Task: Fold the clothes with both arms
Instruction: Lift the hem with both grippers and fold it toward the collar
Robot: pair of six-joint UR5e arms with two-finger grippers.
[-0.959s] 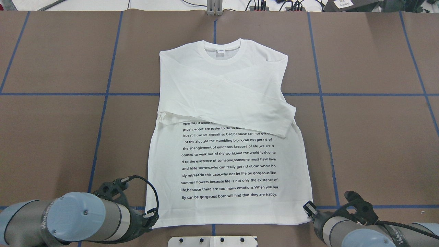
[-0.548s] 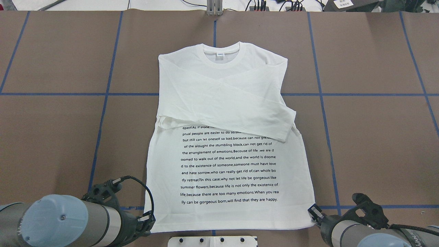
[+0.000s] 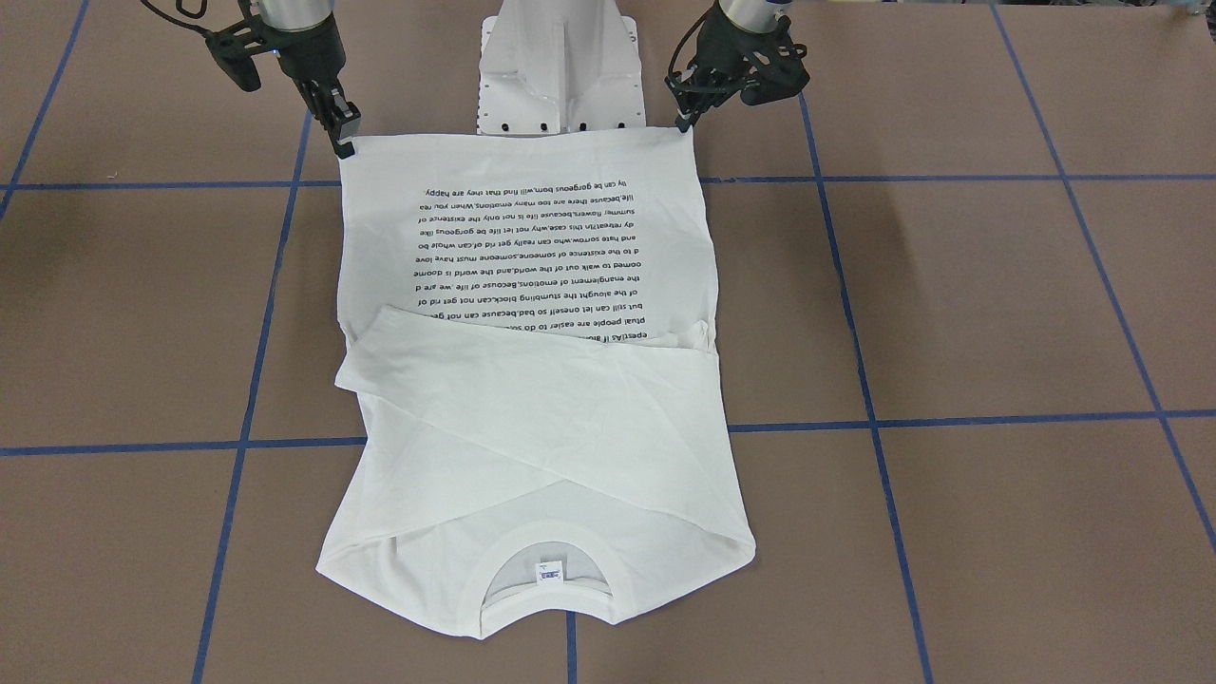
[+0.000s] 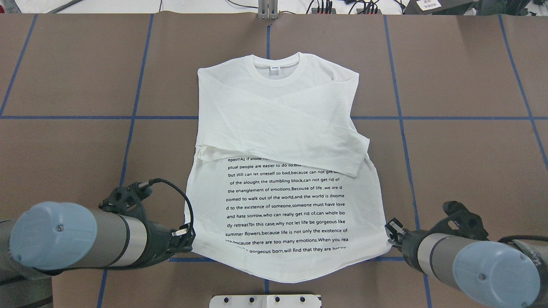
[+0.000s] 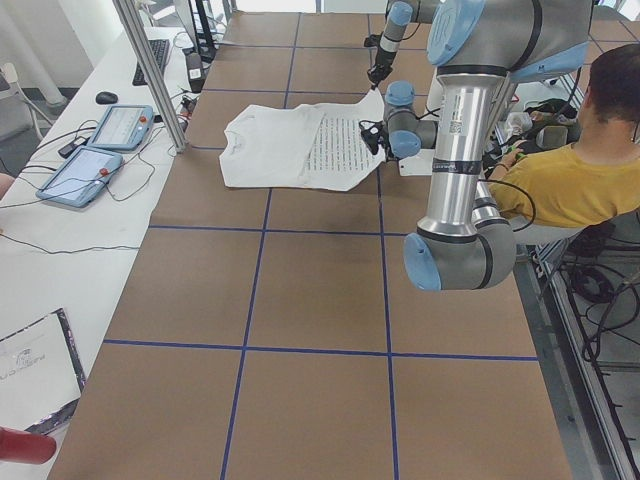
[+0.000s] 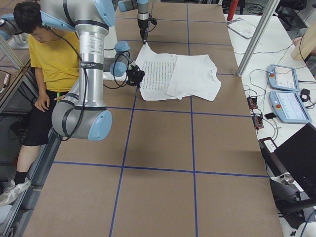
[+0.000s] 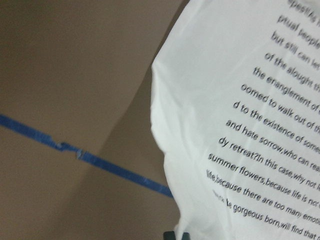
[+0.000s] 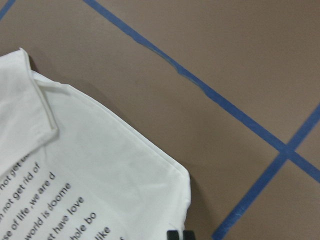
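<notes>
Evidently the left gripper (image 4: 188, 237) and right gripper (image 4: 388, 233) each pinch a hem corner of the T-shirt (image 4: 282, 128). It lies mid-worktop (image 4: 64, 85), its long axis running straight away from both, with the collar (image 4: 276, 77) toward the far edge.

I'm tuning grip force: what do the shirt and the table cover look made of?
T-shirt: thin matt white knit, probably cotton; soft creases, hem sags between raised corners. Table cover: matt brown sheet, maybe paper or felt; no glare.

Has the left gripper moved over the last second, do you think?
Yes. In the overhead view, the left gripper moved forward across the near blue tape line.
</notes>
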